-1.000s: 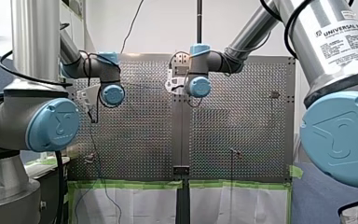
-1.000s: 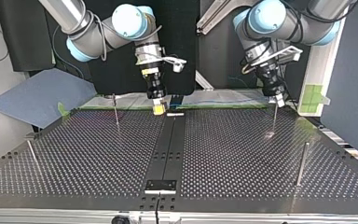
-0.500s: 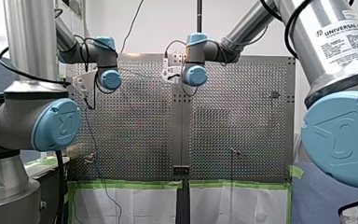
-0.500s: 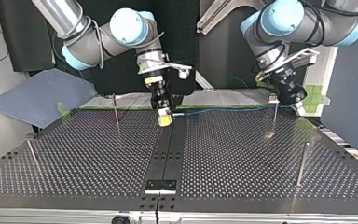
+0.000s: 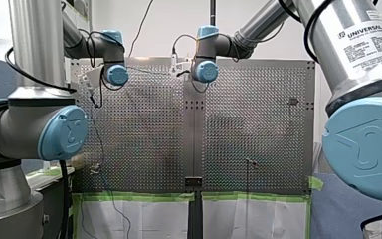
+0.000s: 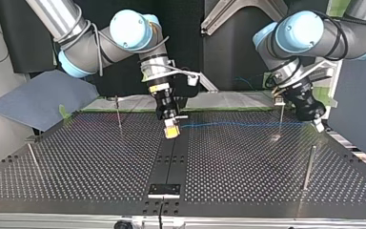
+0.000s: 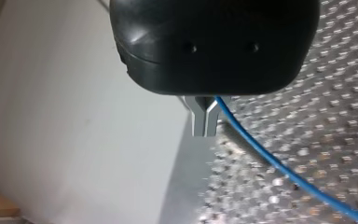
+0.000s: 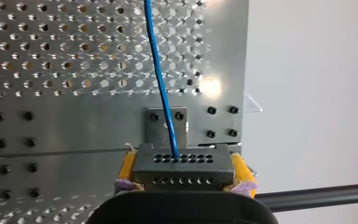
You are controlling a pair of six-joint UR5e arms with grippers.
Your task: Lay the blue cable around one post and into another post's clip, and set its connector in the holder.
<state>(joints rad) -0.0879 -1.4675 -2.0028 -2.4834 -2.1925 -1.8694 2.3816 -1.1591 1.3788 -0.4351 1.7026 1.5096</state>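
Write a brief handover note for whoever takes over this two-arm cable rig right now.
My left gripper: shut on the thin blue cable.
My right gripper: shut on the cable's grey perforated metal connector.
Cable stretches between them above the perforated metal table, near a thin metal post.
Done: cable and connector gripped.
Left: round a post, clip, holder.

There's the blue cable (image 8: 161, 84), silver perforated table (image 8: 51, 56), a grey hole-dotted connector (image 8: 182, 170), yellow pads (image 8: 127, 168), and bright green tape (image 5: 134, 197).
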